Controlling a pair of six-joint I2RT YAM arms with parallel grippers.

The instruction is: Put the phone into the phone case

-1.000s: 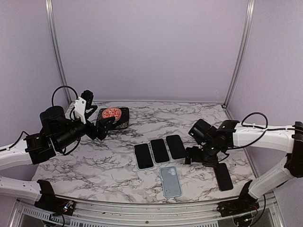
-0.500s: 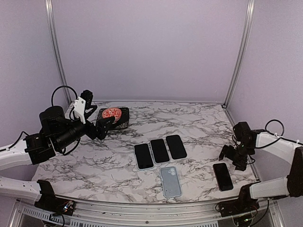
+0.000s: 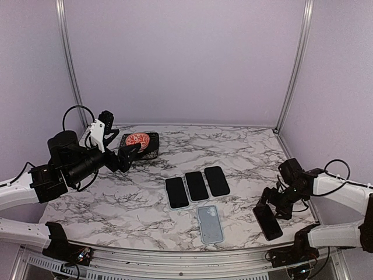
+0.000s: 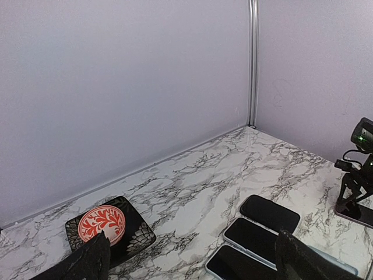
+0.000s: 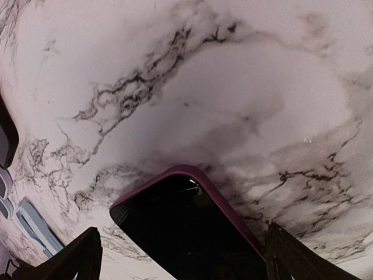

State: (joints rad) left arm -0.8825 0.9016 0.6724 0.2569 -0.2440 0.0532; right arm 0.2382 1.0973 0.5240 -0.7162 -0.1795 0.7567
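Note:
A dark phone with a maroon rim [image 3: 268,222] lies flat near the table's front right. My right gripper [image 3: 271,204] is low over its far end. In the right wrist view the phone [image 5: 192,233] lies between the fingers of my right gripper [image 5: 182,232], which is open and straddles it with a gap on the left side. An empty light blue phone case [image 3: 210,224] lies at the front centre, left of this phone; its edge shows in the right wrist view [image 5: 34,224]. My left gripper [image 3: 131,153] is open and empty, above the table's back left.
Three dark-screened phones [image 3: 197,185] lie side by side in a row behind the blue case, also in the left wrist view [image 4: 256,236]. A black tray [image 3: 152,147] with a red patterned bowl [image 3: 137,139] stands at the back left, next to my left gripper.
My right arm swung from beside the phone row to the right, then came down over the maroon phone. That phone has shifted slightly left and turned. The left arm stayed put.

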